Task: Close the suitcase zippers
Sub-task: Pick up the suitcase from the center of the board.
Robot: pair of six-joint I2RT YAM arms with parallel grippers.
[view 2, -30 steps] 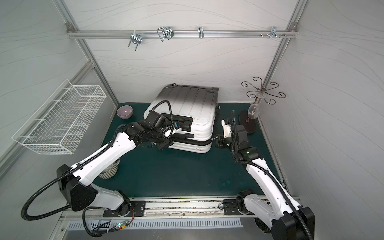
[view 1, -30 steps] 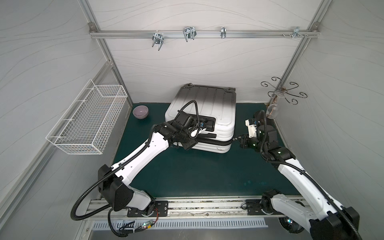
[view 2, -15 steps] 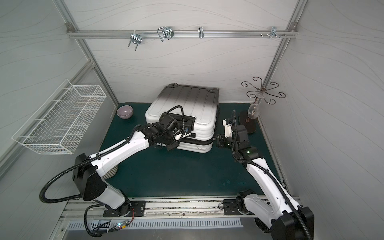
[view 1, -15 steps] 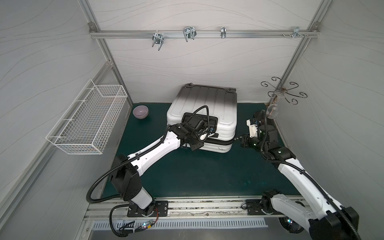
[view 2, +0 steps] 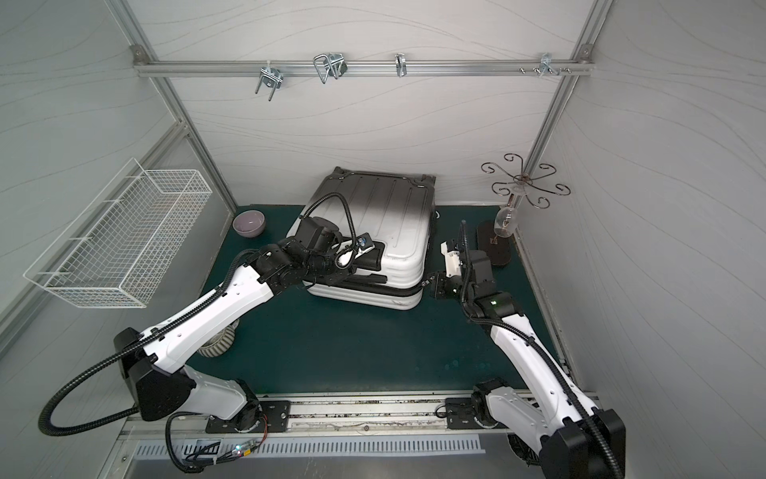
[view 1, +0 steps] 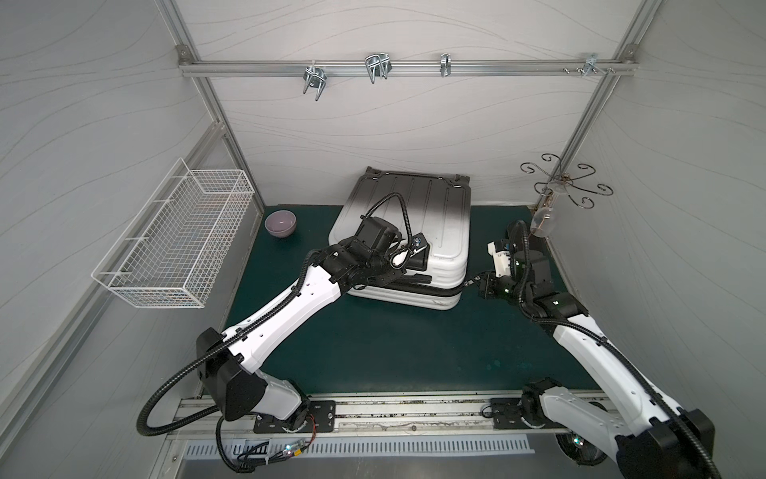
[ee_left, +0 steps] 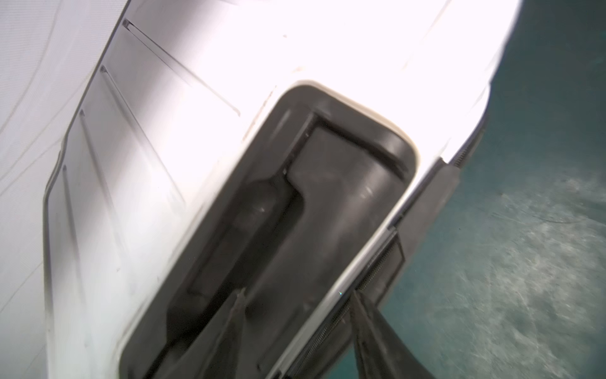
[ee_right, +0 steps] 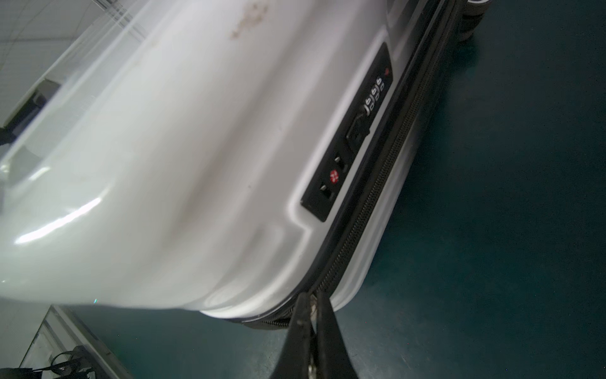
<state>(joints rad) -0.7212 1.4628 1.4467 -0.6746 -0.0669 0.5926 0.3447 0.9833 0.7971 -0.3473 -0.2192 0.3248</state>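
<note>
Right wrist alone: lock (ee_right: 351, 133) on suitcase (ee_right: 170, 157)

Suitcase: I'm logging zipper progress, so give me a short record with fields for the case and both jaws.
suitcase: lying flat on the green mat, lid down
zipper: black band beside the combination lock
left jaws: apart, straddling the recessed handle edge
right jaws: shut on a small pale piece at the corner seam, likely the pull
</note>
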